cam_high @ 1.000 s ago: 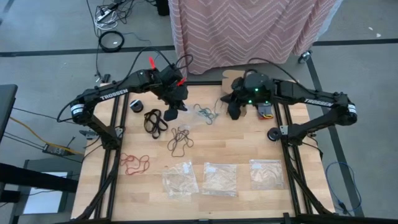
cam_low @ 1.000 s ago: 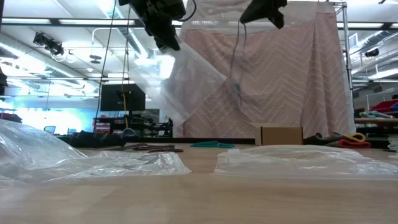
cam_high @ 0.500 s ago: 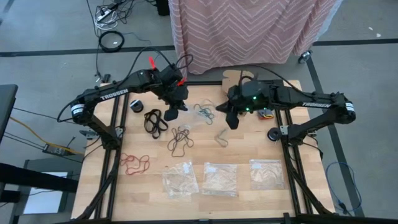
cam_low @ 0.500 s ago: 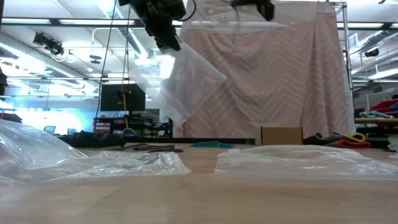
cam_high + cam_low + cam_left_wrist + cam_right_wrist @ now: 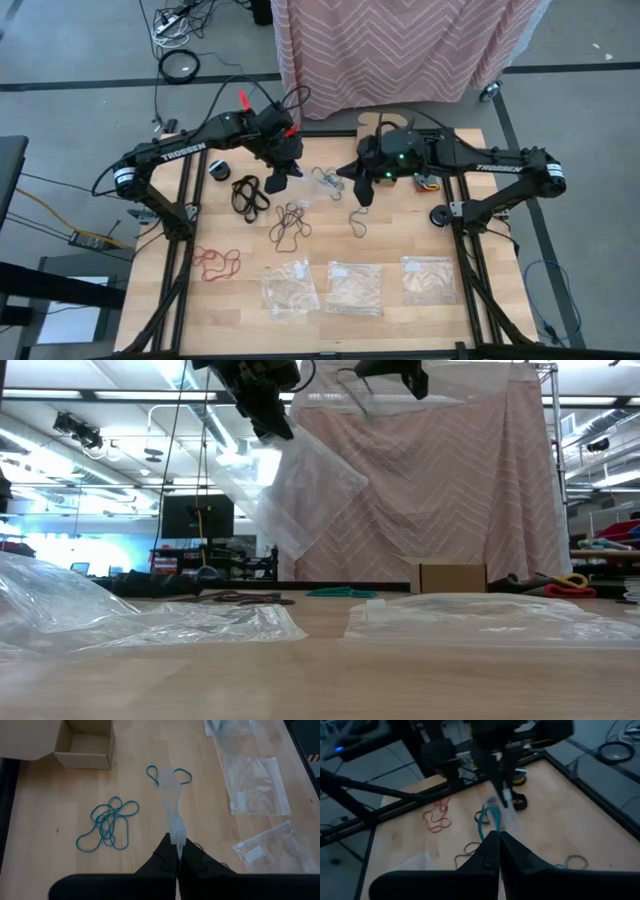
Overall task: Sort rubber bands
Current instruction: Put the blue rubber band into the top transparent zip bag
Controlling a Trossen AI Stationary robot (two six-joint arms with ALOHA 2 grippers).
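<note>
My left gripper (image 5: 280,170) is high over the far-left table, shut on a clear plastic bag (image 5: 300,490). My right gripper (image 5: 365,194) is beside it, raised, shut on a teal rubber band (image 5: 484,819), a thin loop in the low view (image 5: 350,382). The teal cluster (image 5: 328,180) lies flat between the grippers. One more teal band (image 5: 354,216) shows on the wood below the right gripper. Black bands (image 5: 250,193), dark brown bands (image 5: 289,225) and red bands (image 5: 215,262) lie flat toward the left. My left gripper pinches the clear bag by its upper edge (image 5: 176,836) between both fingers, from above. The bag is lifted clear of the table and hangs tilted below the fingers (image 5: 268,418). My right gripper pinches the teal band (image 5: 492,811) at its fingertips. The loop dangles slack and clear of the table.
Three clear bags lie flat along the near side (image 5: 290,288), (image 5: 353,288), (image 5: 428,278). An open cardboard box (image 5: 85,742) stands at the far edge by the right arm. A small dark roll (image 5: 219,169) sits at far left. Bare wood lies between the bands and bags.
My right gripper has moved toward the table's left and slightly nearer, closing on the held bag. The teal strand that hung long below it is now a short loop at its fingers. A single teal band has appeared on the wood right of the cluster.
</note>
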